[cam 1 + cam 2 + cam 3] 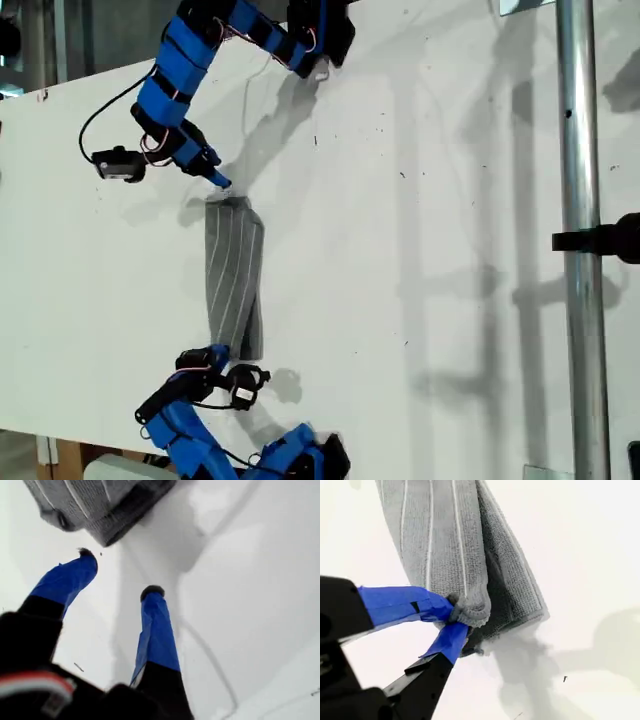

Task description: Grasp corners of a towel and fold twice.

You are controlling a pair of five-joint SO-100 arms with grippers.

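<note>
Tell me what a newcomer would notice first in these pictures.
First, the gray striped towel, folded into a narrow strip in the middle of the white table in the exterior view. Next, my second hand, shut on the towel's corner at the strip's lower end in that view. My first hand hangs open just off the other end, touching nothing.

towel (95, 505) cut off by first wrist view's edge; lower layers seemingly hidden beneath fold.
</note>
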